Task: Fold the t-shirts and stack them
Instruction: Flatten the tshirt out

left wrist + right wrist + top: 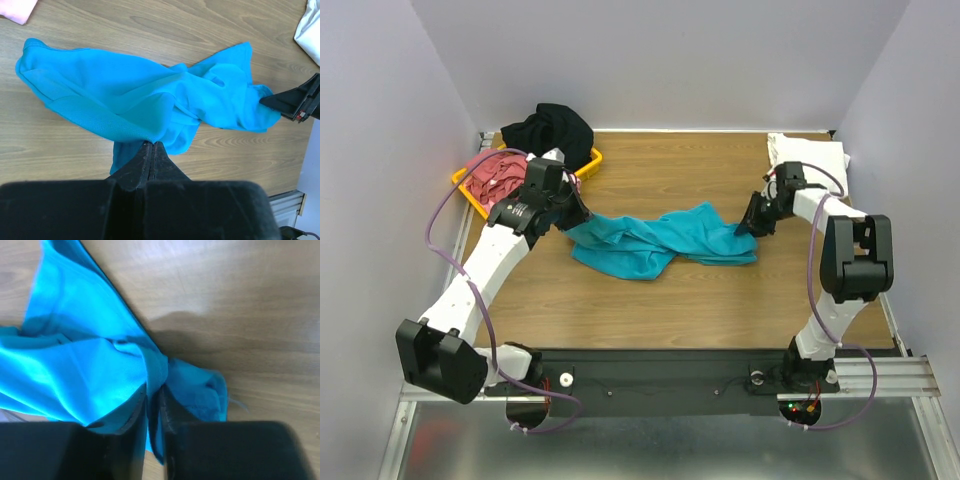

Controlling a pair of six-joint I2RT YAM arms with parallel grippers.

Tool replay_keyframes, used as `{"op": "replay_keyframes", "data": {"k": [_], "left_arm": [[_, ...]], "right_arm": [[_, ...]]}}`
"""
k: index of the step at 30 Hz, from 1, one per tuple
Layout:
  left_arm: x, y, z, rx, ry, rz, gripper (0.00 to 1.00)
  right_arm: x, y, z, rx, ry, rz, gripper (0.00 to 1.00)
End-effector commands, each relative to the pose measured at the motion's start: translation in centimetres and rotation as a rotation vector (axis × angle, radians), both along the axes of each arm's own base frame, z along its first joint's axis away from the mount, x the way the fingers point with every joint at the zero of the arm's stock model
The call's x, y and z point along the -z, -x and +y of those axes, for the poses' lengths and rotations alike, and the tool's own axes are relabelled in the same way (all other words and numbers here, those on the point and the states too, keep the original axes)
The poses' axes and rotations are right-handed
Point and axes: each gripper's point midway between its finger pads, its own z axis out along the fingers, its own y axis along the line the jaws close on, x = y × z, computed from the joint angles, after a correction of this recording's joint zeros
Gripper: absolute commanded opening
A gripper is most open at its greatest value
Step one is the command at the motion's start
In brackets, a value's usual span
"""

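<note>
- The teal-blue soft cloth t-shirt (660, 240) lay crumpled in a long bunch across the middle of the brown wooden surface (670, 320), stretched left to right between the two arms.
- Left tool (572, 222) was raised at the shirt's left end: in the left wrist view its fingers (145, 160) were clenched tight together, with a fold of teal cloth pinched at the tips.
- Right tool (745, 228) was at the shirt's right end, and its fingers (132, 415) had pressed in close, grasping a teal fold that ran down between them.
- The cloth between the two grips was rumpled and slack, resting partly on the wood.
- Far left corner: a black cloth shirt (548, 128) was heaped on the far edge of the yellow plastic tray (592, 160), and a dusty red cloth shirt (490, 175) lay inside it.
- Far right corner: a white cloth shirt (810, 152) sat against the wall, well apart from the teal one.
- A corner of a pink cloth shirt (17, 10) showed at the edge of the left wrist view.
</note>
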Motion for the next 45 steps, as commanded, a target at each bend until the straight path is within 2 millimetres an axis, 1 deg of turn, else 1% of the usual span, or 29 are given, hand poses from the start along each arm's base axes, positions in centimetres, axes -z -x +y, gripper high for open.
{"op": "replay_keyframes", "data": {"k": [1,2,5,8,9,10,11,12,14,15,16,17,19,23,24,27,28,29,30,32,34,35,37,38,40,41,42,43,45], "left_arm": [[-0.8,-0.5,0.5,0.000,-0.006,-0.035,0.00],[-0.9,-0.6,0.6,0.000,-0.010,-0.037,0.00],[-2.2,-1.6,1.5,-0.015,-0.018,-0.065,0.00],[-4.7,-2.6,2.5,-0.028,-0.022,-0.112,0.00],[-6.4,-3.4,3.1,-0.035,-0.026,-0.149,0.00],[-7.2,-3.6,3.5,-0.037,-0.030,-0.161,0.00],[-8.1,-3.9,3.9,-0.042,-0.031,-0.179,0.00],[-10.1,-4.5,4.6,-0.052,-0.028,-0.226,0.00],[-12.1,-4.9,5.5,-0.061,-0.018,-0.271,0.00],[-14.1,-5.3,6.5,-0.086,-0.010,-0.314,0.00],[-14.9,-5.3,6.9,-0.091,-0.004,-0.327,0.00],[-15.6,-5.3,7.0,-0.081,0.007,-0.339,0.00],[-17.4,-5.4,7.7,-0.092,0.018,-0.374,0.00],[-18.0,-4.4,7.1,-0.047,0.063,-0.391,0.00],[-16.2,-4.1,6.9,-0.039,0.066,-0.354,0.00],[-13.5,-2.8,6.5,-0.024,0.083,-0.304,0.00],[-10.4,-2.3,6.5,-0.025,0.081,-0.235,0.00],[-9.7,-1.5,6.4,-0.020,0.088,-0.222,0.00],[-7.0,-0.8,6.4,-0.020,0.084,-0.162,0.00],[-5.4,0.1,6.5,-0.029,0.088,-0.139,0.00],[-2.8,0.9,6.4,-0.025,0.091,-0.084,0.00],[-2.2,0.7,6.2,-0.020,0.095,-0.082,0.00],[0.1,0.8,6.1,-0.009,0.091,-0.033,0.00],[1.3,0.4,6.2,-0.004,0.079,-0.014,0.00],[3.6,0.2,6.4,-0.006,0.059,0.029,0.00],[4.9,0.1,6.8,-0.013,0.038,0.058,0.00],[5.7,0.1,7.0,-0.019,0.027,0.077,0.00],[6.6,0.3,7.1,-0.020,0.016,0.095,0.00],[7.2,0.2,7.4,-0.032,0.002,0.101,0.00]], "right_arm": [[-5.6,-3.9,-0.3,0.017,0.015,-0.191,0.04],[-6.9,-4.2,-0.5,0.028,0.023,-0.221,0.00],[-9.9,-5.6,-1.2,0.072,0.054,-0.293,0.00],[-14.6,-7.2,-2.4,0.116,0.104,-0.406,0.00],[-15.8,-7.5,-2.9,0.130,0.117,-0.432,0.00],[-18.5,-8.1,-3.4,0.148,0.129,-0.494,0.00],[-19.8,-8.3,-3.9,0.162,0.134,-0.522,0.00],[-21.1,-8.5,-4.7,0.182,0.140,-0.548,0.00],[-24.9,-8.8,-5.9,0.225,0.144,-0.624,0.00],[-26.3,-8.8,-6.2,0.240,0.143,-0.654,0.00],[-27.5,-8.8,-6.4,0.249,0.140,-0.676,0.00],[-29.7,-8.6,-6.5,0.259,0.140,-0.725,0.00],[-31.5,-8.3,-6.5,0.270,0.134,-0.763,0.00],[-34.3,-7.0,-6.6,0.293,0.130,-0.821,0.00],[-34.0,-6.5,-6.5,0.293,0.127,-0.814,0.00],[-32.1,-5.5,-6.2,0.284,0.119,-0.769,0.00],[-31.7,-4.9,-6.3,0.290,0.124,-0.764,0.00],[-29.6,-4.5,-6.5,0.296,0.141,-0.719,0.00],[-29.0,-4.2,-6.6,0.298,0.150,-0.706,0.00],[-27.3,-3.9,-7.1,0.312,0.180,-0.674,0.00],[-26.3,-4.6,-7.4,0.319,0.192,-0.648,0.00],[-24.7,-5.7,-7.5,0.316,0.193,-0.608,0.00],[-23.7,-7.1,-7.3,0.312,0.175,-0.578,0.00],[-21.3,-8.5,-7.1,0.302,0.157,-0.524,0.01],[-19.7,-9.9,-6.6,0.287,0.126,-0.494,0.11],[-17.2,-10.8,-6.4,0.276,0.119,-0.441,0.18],[-16.2,-11.1,-6.2,0.268,0.109,-0.417,0.25],[-15.2,-11.3,-5.9,0.254,0.096,-0.396,0.40],[-13.1,-11.3,-5.0,0.199,0.058,-0.353,0.50]]}}
